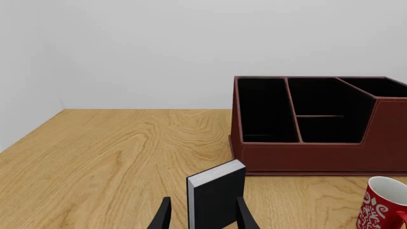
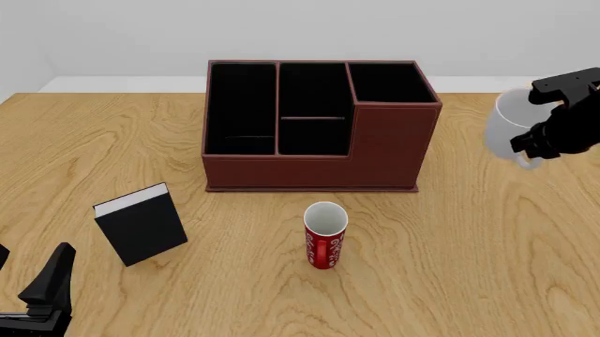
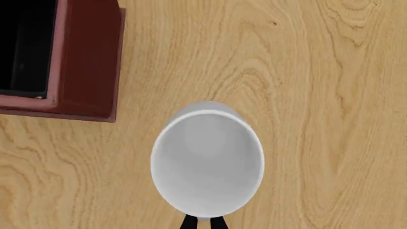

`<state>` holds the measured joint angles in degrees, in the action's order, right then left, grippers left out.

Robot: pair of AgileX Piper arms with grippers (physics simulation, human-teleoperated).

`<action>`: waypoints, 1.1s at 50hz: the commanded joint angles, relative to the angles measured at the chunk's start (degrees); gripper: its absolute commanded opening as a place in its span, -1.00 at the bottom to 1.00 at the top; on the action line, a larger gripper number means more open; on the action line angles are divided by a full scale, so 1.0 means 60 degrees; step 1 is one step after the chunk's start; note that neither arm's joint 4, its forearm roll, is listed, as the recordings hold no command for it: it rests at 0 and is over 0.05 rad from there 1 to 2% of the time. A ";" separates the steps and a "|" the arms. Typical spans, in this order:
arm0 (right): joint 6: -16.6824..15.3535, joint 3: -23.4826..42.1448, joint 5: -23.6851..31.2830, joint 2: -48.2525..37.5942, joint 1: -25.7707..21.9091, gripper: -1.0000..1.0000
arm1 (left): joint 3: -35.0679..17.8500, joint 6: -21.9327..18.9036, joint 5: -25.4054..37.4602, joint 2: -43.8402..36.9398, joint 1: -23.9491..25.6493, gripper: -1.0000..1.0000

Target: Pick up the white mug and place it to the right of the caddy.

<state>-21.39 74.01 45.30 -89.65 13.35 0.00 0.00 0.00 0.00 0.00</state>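
glossy white mug (image 3: 207,164), empty, upright, rim pinched by right gripper (image 3: 203,222).

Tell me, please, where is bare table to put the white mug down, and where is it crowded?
Bare wood lies right of the caddy, under the white mug held in the right gripper. The table's near-right part and far-left corner are bare too. More crowded: in front of the caddy, with the red mug and the black book.
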 commanded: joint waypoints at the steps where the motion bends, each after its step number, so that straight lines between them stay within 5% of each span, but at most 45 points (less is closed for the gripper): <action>1: 0.0245 0.1094 0.0062 -0.0833 0.0008 -1.00 | 0.0000 0.0000 0.0000 0.0000 0.0000 1.00; 16: -0.0080 0.2204 -0.0104 -0.1982 0.0158 -1.00 | 0.0000 0.0000 0.0000 0.0000 0.0000 1.00; 29: 0.0407 0.3410 -0.0087 -0.3156 -0.0323 -1.00 | 0.0000 0.0000 0.0000 0.0000 0.0000 1.00; 55: 0.0535 0.4319 -0.0183 -0.4274 -0.0520 -1.00 | 0.0000 0.0000 0.0000 0.0000 0.0000 1.00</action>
<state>-19.01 98.03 44.55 -113.38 10.73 0.00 0.00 0.00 0.00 0.00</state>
